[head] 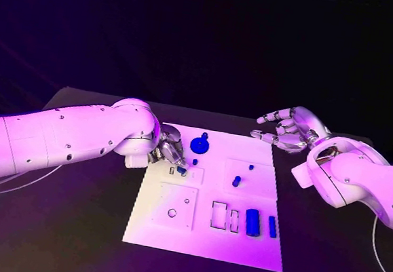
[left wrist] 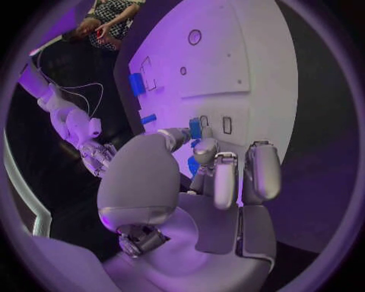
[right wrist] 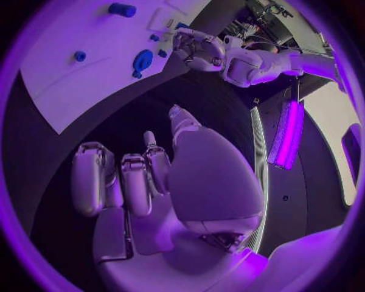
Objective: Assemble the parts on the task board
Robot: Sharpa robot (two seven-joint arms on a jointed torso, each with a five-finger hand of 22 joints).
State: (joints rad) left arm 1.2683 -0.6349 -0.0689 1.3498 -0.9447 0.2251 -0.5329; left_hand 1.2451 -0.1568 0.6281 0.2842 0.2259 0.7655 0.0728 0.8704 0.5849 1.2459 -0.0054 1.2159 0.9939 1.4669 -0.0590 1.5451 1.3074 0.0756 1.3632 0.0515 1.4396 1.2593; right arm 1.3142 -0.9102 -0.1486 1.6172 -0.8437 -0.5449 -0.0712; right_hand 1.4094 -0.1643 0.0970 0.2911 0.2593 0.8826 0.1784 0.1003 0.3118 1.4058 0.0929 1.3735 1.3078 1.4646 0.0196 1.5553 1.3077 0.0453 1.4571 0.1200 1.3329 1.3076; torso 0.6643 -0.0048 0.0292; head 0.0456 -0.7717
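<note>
Pinching a small blue part (left wrist: 195,128) at the task board's (head: 204,240) far-left area: left hand (head: 167,151). Right hand (head: 289,130) off the far-right corner, fingers spread, holding nothing.

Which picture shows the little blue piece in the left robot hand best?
The left wrist view: the small blue piece sits right at the left robot hand's fingertips. The head view shows a speck; in the right wrist view I cannot make it out.

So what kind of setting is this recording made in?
Most likely a robotics lab or demo booth: a black table holding a white task board with small blue parts, worked by the left hand and right hand, under purple light.
</note>
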